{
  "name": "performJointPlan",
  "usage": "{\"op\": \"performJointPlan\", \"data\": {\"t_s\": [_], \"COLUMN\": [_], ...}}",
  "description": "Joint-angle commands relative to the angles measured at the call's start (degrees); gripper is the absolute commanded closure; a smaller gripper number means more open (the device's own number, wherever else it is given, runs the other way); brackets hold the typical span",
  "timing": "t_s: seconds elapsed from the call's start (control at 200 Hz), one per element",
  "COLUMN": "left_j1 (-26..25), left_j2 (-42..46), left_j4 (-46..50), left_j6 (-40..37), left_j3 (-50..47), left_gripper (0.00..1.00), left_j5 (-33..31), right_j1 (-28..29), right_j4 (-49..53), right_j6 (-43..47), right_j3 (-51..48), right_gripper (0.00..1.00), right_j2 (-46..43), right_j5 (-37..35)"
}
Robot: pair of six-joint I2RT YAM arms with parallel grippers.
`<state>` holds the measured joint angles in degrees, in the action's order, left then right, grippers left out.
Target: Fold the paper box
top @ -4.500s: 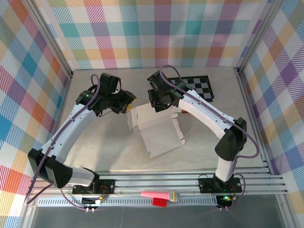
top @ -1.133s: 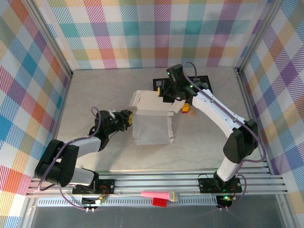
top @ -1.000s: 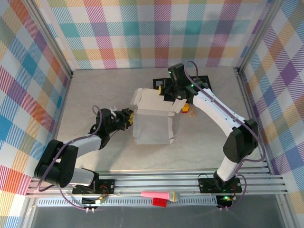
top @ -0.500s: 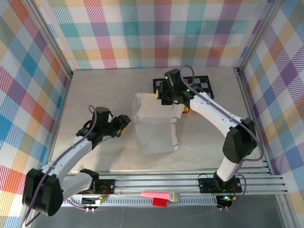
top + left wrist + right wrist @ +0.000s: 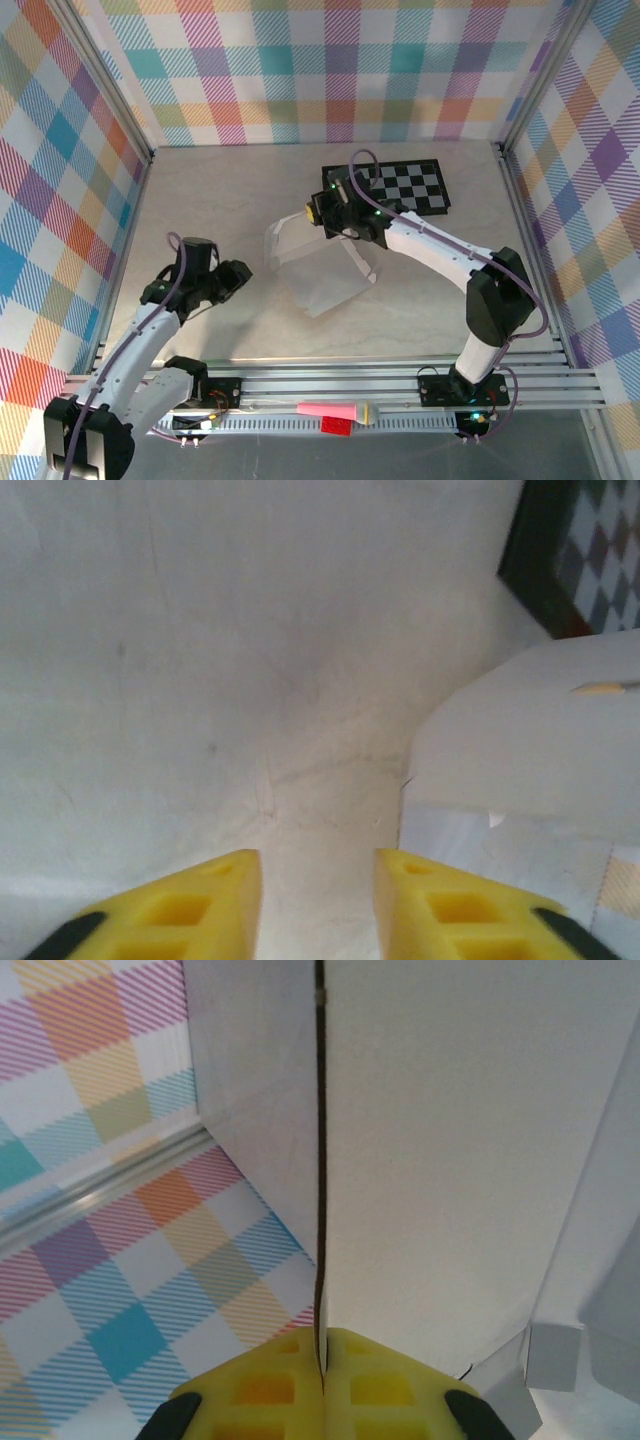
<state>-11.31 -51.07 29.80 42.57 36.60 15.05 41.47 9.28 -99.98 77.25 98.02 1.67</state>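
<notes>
Grip: your right gripper (image 5: 322, 212) has its fingers pressed together on a thin edge of the paper box (image 5: 318, 270); in the wrist view the sheet runs edge-on straight up from between the pads (image 5: 385, 1385).
Why that hold: pinching the far edge lifts and steadies the sheet, likely so a panel can hinge on its crease.
Left gripper (image 5: 238, 277): jaws a little apart with nothing between them, low over the bare table (image 5: 200, 200), left of the box and apart from it. It is clear but still moving, and looks ready to push a flap.
Box location: mid-table, just on the near side of the checkerboard mat (image 5: 400, 185), far end raised in the grip.
Box axis: the long axis runs far to near, with the near end swung toward your right.
</notes>
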Motion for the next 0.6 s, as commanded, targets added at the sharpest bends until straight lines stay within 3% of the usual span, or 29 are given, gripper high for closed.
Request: {"op": "performJointPlan", "data": {"t_s": [0.0, 0.17, 0.37, 0.595], "left_j1": [2.9, 2.9, 2.0, -0.7], "left_j2": [-1.2, -6.4, -6.0, -7.6], "left_j4": [-1.1, -2.8, -2.6, -2.7], "left_j6": [-8.1, -15.1, -20.9, -19.6], "left_j3": [1.6, 1.9, 0.7, 0.5], "left_gripper": [0.74, 0.75, 0.73, 0.71], "left_j5": [2.5, 6.2, 7.7, 5.4], "right_j1": [0.3, 0.3, 1.0, 1.2], "right_j4": [-11.0, -21.6, -31.2, -38.4], "right_j6": [6.2, 8.3, 10.2, 13.0], "right_j3": [-5.1, -10.1, -16.1, -20.2], "right_gripper": [1.00, 1.00, 1.00, 1.00], "right_j2": [0.1, 1.2, 0.1, -1.5], "right_j5": [2.7, 5.8, 5.2, 7.5]}}
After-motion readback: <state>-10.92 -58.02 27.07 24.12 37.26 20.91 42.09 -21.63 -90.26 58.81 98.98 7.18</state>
